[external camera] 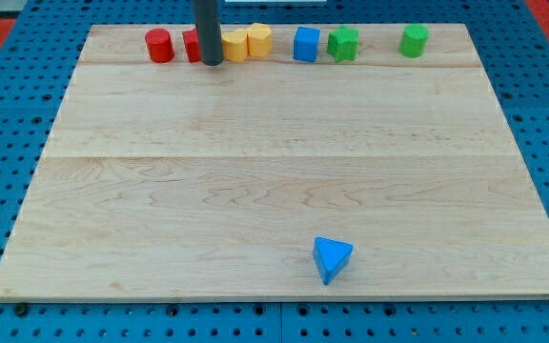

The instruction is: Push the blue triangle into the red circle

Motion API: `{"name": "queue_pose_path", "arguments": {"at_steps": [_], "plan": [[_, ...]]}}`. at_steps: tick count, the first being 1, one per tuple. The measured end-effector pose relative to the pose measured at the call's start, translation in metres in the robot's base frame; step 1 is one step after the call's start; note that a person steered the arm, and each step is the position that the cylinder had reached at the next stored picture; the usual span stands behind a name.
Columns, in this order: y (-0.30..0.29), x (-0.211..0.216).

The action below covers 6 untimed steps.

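Camera view, sole entry.

End effector: straight dark rod, no jaws, nothing to open or close, nothing held. Called my tip (pixel 212 62) at its lower end; resting at the view's top edge of the counter (pixel 255 191), just in front of a second red block (pixel 192 45), partly hidden, shape not made out.

Task items:
- blue triangle (pixel 332 258): alone near the view's bottom edge, slightly right of centre, well apart from every other block and from my tip.
- red circle (pixel 159 45): leftmost in the row along the view's top, just beside the hidden red block.

Other stock, top row, left to right:
- yellow block (pixel 235 44), touching or nearly touching a yellow hexagon-like block (pixel 259 39)
- blue cube (pixel 306 44)
- green block (pixel 343 43), outline irregular
- green block (pixel 414 40), rounded, set apart to the right

Handling note (judgement): push not yet begun. Best approach probably: skirt wide round the blue triangle, settle at its lower-right side, then drive up and leftward on a line aimed at the red circle. Keep contact on a flat face, near its middle, since a wedge is apt to pivot off a corner push. Correct drift early; approach the target from the left of the neighbouring red block to avoid scattering the row.
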State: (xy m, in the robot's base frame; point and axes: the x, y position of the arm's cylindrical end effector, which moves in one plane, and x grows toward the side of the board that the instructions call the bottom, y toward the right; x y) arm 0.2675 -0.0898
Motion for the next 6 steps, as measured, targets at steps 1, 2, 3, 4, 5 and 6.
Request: {"name": "queue_pose_path", "arguments": {"at_steps": [1, 2, 3, 4, 5, 6], "plan": [[0.011, 0.021], [0.081, 0.068], [0.158, 0.113], [0.260, 0.128], [0.282, 0.194], [0.282, 0.281]]}}
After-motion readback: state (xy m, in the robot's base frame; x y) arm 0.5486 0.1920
